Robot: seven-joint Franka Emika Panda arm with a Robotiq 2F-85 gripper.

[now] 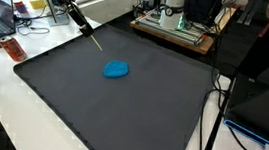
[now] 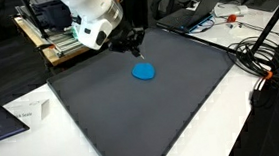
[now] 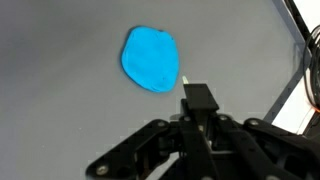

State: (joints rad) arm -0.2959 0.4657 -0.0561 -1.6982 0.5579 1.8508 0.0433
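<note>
Gripper (image 1: 74, 11): fingers clamped shut on a thin stick (image 1: 89, 32).
Blob (image 1: 116, 70): blue, flat on the mat (image 1: 120, 114), well below the stick's tip.
Room: bare mat all round the blob, edges well apart.
Edge: cables (image 2: 253, 54) along one side.

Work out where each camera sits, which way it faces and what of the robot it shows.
Exterior view: high beyond a corner of the mat, looking down across it; the gripper enters top left, holding a stick aimed toward the blue blob.
Exterior view: high off a different side, facing down at the mat; white arm at top, gripper behind the blue blob.
Wrist view: on the wrist, looking down at the blue blob; the gripper fills the bottom.
Shared: all show blue blob and mat.
</note>
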